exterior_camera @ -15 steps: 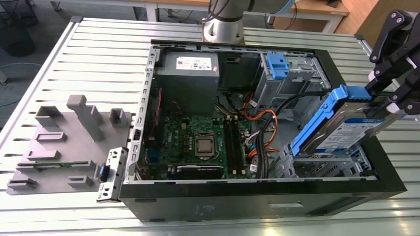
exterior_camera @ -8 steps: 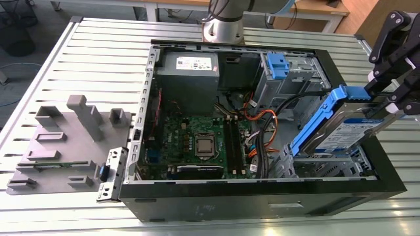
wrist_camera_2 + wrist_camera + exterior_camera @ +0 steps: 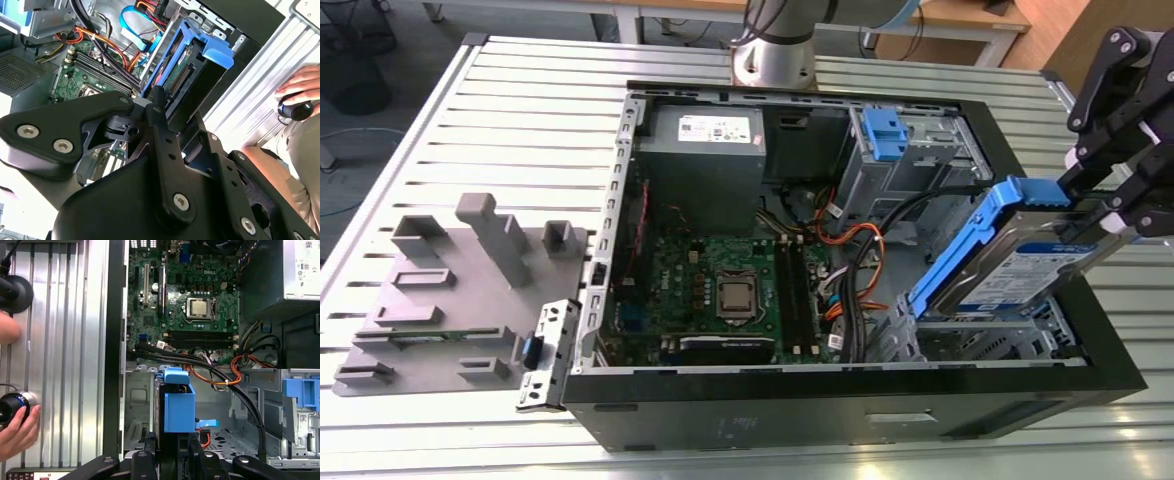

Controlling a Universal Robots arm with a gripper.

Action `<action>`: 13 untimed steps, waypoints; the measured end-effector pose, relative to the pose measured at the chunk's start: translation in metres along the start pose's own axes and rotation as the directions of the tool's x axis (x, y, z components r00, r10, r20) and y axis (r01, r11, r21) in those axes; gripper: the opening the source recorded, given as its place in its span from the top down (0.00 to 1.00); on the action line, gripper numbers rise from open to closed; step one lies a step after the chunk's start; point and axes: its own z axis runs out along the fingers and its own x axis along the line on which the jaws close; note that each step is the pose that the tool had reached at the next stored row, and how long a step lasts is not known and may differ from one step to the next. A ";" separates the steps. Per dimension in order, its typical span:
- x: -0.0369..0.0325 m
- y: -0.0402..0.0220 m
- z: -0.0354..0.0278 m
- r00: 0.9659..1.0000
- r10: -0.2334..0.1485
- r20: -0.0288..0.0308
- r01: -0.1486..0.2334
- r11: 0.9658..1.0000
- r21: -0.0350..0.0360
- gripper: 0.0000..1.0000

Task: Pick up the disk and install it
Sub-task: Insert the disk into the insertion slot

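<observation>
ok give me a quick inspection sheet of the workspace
surface: slatted metal table, open computer case on it
job's things: disk tilted, lower end near the drive cage at the exterior view's right
clutter: grey moulded fixture on the table at the exterior view's left; bare blue bracket in the case
grippers: gripper shut on the disk's upper end
cables: orange and black cables loose inside the case
surroundings: a person's hand on a round dark device at the table edge
</observation>
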 end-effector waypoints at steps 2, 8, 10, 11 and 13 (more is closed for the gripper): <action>0.0000 0.0000 0.0006 1.000 0.000 0.000 0.000 1.000 0.000 0.65; 0.0001 -0.0001 0.0025 1.000 0.000 0.000 0.000 1.000 0.000 0.65; 0.0003 -0.0003 0.0055 1.000 0.000 0.000 0.000 1.000 0.000 0.65; 0.0003 -0.0004 0.0072 1.000 0.000 0.000 0.000 1.000 0.000 0.65; 0.0005 -0.0005 0.0102 1.000 0.000 0.000 0.000 1.000 0.000 0.65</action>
